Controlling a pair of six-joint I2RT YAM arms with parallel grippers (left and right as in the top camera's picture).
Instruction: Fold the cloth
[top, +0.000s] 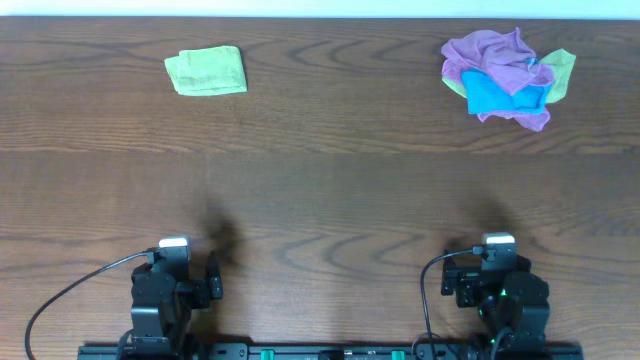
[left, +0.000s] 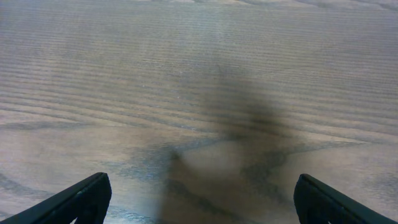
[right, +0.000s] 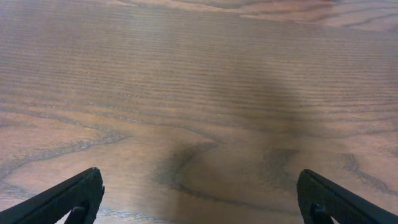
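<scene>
A folded green cloth (top: 206, 71) lies at the far left of the wooden table (top: 320, 190). A crumpled pile of cloths sits at the far right: a purple cloth (top: 490, 55) on top, a blue cloth (top: 497, 95) and a yellow-green cloth (top: 559, 70) under it. My left gripper (left: 202, 199) is open and empty over bare wood near the front left edge, also seen from overhead (top: 172, 285). My right gripper (right: 199, 199) is open and empty near the front right edge, also seen from overhead (top: 498, 290). Both are far from the cloths.
Black cables run from both grippers to the front edge. A black rail (top: 320, 352) runs along the front of the table.
</scene>
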